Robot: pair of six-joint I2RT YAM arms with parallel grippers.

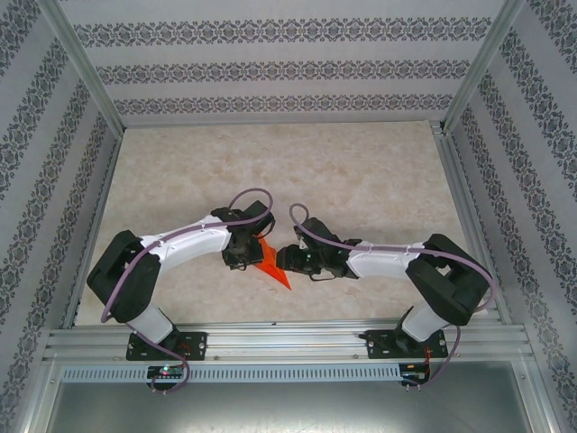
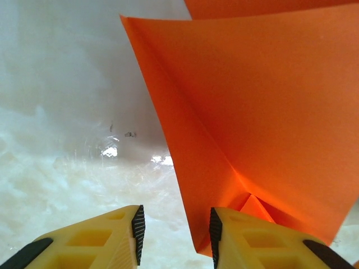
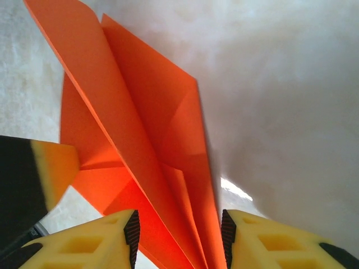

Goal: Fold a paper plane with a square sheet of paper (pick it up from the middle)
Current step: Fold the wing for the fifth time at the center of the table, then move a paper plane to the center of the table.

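Paper plane (image 1: 273, 269), orange, part-folded: low over the table (image 1: 315, 171) near its front edge, between both arms' jaws.
Top view: long axis runs far-left to near-right, sharp tip toward the near edge. Left wrist: left jaws parted, a paper edge beside one pad (image 2: 215, 235), nothing clamped. Right wrist: right jaws parted, folded layers pass between, unpinched; the other arm's finger (image 3: 50, 168) crowds the paper.

Paper plane (image 1: 272, 269) near table (image 1: 361, 171) front edge, btwn left hand (image 1: 245, 260) & right hand (image 1: 287, 260), tip twd front.
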